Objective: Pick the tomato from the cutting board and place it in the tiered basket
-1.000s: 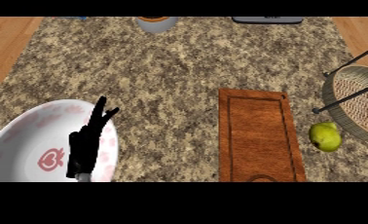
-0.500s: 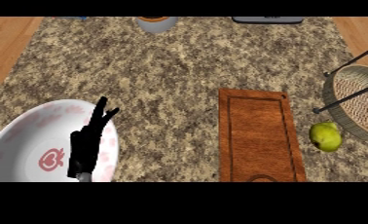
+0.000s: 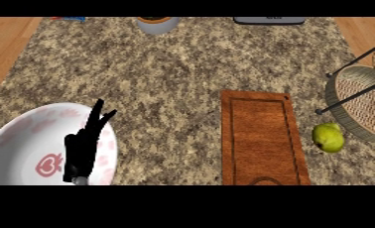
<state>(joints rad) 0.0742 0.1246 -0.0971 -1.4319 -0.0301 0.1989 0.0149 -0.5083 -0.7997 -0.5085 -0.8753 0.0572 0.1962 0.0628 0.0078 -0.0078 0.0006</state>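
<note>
From my feed the cutting board [image 3: 264, 139] is a long reddish-brown wooden slab lying flat on the counter, bare on top. The yellow-green fruit [image 3: 329, 137] sits on the counter just right of it, beside the wicker tiered basket [image 3: 350, 104] at the right edge.

No legible text or labels anywhere.

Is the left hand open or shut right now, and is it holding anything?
Open. The left hand shows straight fingers pointing up, over the white plate. Nothing is curled in it; it holds nothing.
</note>
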